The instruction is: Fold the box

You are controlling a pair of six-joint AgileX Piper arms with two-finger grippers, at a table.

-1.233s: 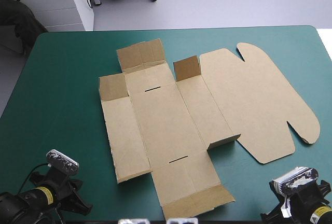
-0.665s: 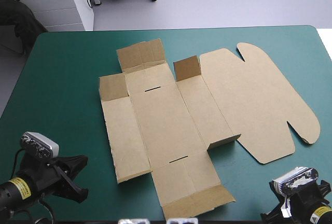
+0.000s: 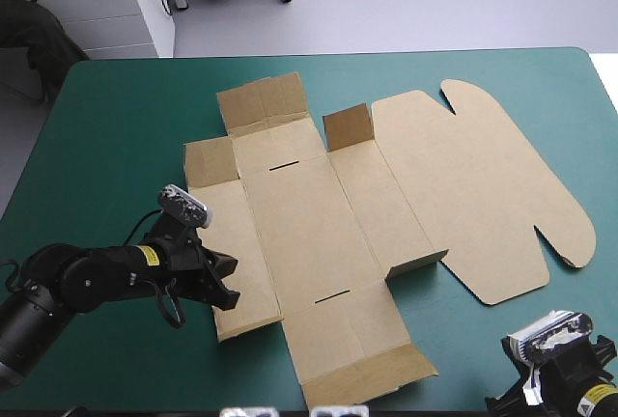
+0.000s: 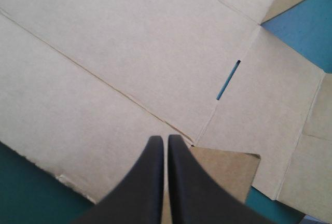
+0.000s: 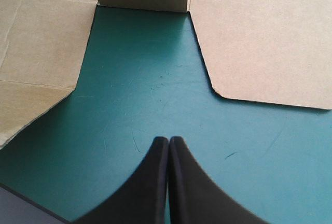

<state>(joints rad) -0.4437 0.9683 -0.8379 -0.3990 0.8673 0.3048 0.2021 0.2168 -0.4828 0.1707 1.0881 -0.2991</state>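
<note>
High view: left hand [image 3: 227, 288] over the box [image 3: 309, 214], left side panel, near corner.
Box flat mid-counter [image 3: 116, 127], corner flaps part-raised. Left hand pressed together, tips by the crease; better to catch the panel's outer edge and hinge it up on that crease; right hand [image 5: 168, 142] pressed together too, over bare teal-green cover, clear of the board.

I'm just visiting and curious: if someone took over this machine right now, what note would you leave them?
Box: spread flat mid-table, only small corner flaps tilted up.
Left hand: shut, empty, over the near end of the box's left panel.
Right hand: shut, empty, over bare teal-green cover, short of the board.
Done: no wall raised.
Left: raise and tuck every wall.
</note>
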